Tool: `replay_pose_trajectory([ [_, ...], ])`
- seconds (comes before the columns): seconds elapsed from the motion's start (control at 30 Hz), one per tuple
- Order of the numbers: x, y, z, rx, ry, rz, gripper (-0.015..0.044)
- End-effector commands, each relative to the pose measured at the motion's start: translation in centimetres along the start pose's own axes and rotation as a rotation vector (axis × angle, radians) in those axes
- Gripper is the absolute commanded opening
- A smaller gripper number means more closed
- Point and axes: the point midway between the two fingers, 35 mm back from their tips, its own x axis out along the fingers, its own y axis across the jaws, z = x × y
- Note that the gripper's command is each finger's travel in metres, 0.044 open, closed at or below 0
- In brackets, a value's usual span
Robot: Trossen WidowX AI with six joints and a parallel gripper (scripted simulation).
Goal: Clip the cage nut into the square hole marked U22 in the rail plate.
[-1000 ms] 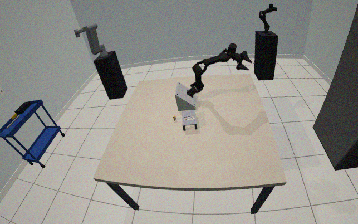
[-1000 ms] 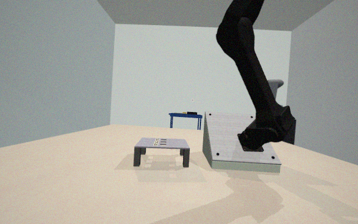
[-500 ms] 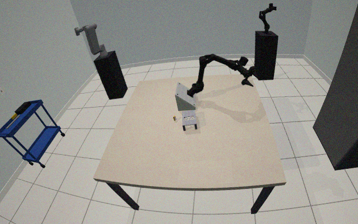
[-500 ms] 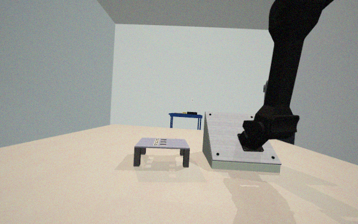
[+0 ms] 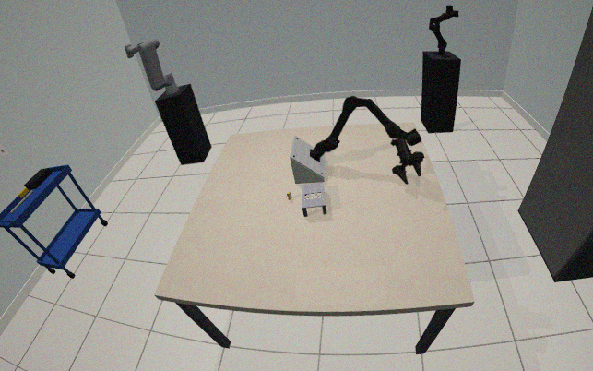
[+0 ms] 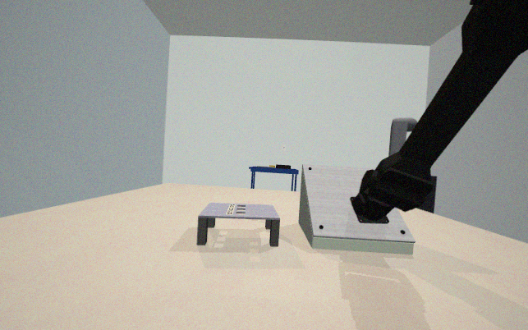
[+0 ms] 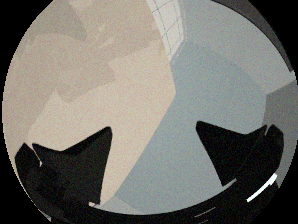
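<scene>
Cage nut lies well apart from your open gripper

Your gripper hangs near the table's far side edge, fingers spread wide with nothing between them. Your cage nut lies on the tabletop just beside the rail plate, across the plate from the gripper.

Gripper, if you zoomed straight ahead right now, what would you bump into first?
Maybe the blue-grey wall, past the table's edge; depth is unclear, so the gripper might brush the table.
</scene>
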Motion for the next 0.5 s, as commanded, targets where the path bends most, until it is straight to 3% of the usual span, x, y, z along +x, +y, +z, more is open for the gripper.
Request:
replay_pose_trajectory([
  [0.0, 4.4, 2.4, -5.5, 0.065, 0.135, 0.114, 0.0440],
  [0.23, 8.3, 5.3, -14.9, 0.220, 0.337, 0.261, 0.0440],
  [0.47, 8.9, 8.6, -25.0, 0.415, 0.546, 0.406, 0.0440],
])
